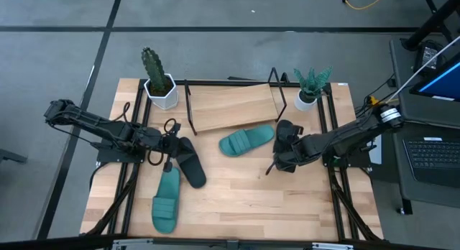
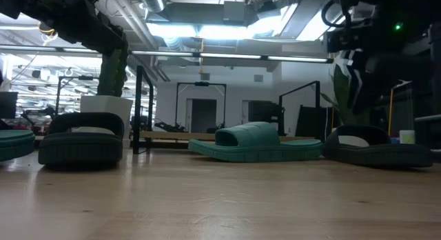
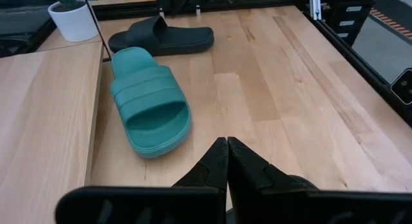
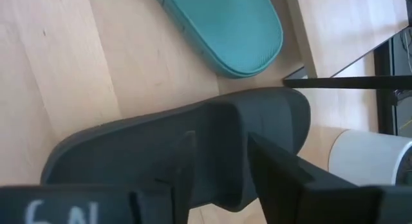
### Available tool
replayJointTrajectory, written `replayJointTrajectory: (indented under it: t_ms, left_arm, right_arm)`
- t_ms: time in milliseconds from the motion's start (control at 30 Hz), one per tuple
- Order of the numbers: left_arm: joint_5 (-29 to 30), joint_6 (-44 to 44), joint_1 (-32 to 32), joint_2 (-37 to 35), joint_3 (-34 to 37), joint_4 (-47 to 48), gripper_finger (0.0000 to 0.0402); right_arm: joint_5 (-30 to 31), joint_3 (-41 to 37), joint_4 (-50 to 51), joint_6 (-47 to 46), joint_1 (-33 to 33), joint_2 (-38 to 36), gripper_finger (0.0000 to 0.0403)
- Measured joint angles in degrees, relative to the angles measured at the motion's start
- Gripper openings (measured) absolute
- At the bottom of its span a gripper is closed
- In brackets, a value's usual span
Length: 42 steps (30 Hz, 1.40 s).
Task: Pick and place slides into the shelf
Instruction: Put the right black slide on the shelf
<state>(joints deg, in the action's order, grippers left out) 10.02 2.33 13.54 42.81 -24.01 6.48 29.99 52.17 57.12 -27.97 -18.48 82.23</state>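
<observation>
The shelf point(image 1: 230, 106) point(image 3: 45, 121) stands at the table's far side with nothing on its board. One teal slide point(image 1: 246, 141) point(image 3: 151, 108) point(image 2: 258, 143) lies sole-down just in front of it. The other teal slide point(image 1: 167, 201) lies near the near-left corner. My left gripper point(image 1: 171, 144) point(image 3: 226, 147) is shut above the far end of a black slide point(image 1: 190, 162) point(image 2: 81, 138) that lies flat on the table. My right gripper point(image 1: 282, 151) point(image 4: 222, 161) is open, pointing down over the second black slide point(image 1: 287, 129) point(image 4: 193, 140) point(image 2: 382, 147), one finger on each side of its middle. My right gripper comes at the black slide's middle point(image 4: 219, 130) from above, with its fingers point(image 4: 270, 166) spaced along the slide. The slide lies flat on the table. The fingers do not touch it.
A cactus in a white pot point(image 1: 159, 88) stands at the shelf's left end and a leafy plant in a white pot point(image 1: 307, 98) at its right end. A laptop point(image 1: 431, 153) sits beyond the table's right edge. Bare tabletop point(image 1: 251, 200) stretches along the near edge.
</observation>
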Motion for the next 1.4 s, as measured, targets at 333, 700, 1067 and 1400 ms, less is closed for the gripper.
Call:
replayJointTrajectory:
  t_ms: [333,700,1067,1400]
  left_arm:
    - [0.0,0.0,0.0,0.0,0.0,1.86,0.0]
    - [-0.02,0.0,-0.02,0.0,0.02,2.06,0.0]
    - [-0.02,-0.02,0.0,0.0,0.02,2.1,0.0]
    - [-0.02,-3.5,0.0,0.0,0.02,2.1,0.0]
  right_arm:
    - [2.02,-0.01,1.15,-2.75,0.53,4.32,0.0147]
    - [3.6,-0.06,1.97,-4.82,5.79,11.11,0.0145]
    - [3.58,-0.03,1.89,-4.76,7.87,12.4,0.0144]
    - [3.93,-0.03,2.05,-4.98,7.89,12.42,0.0028]
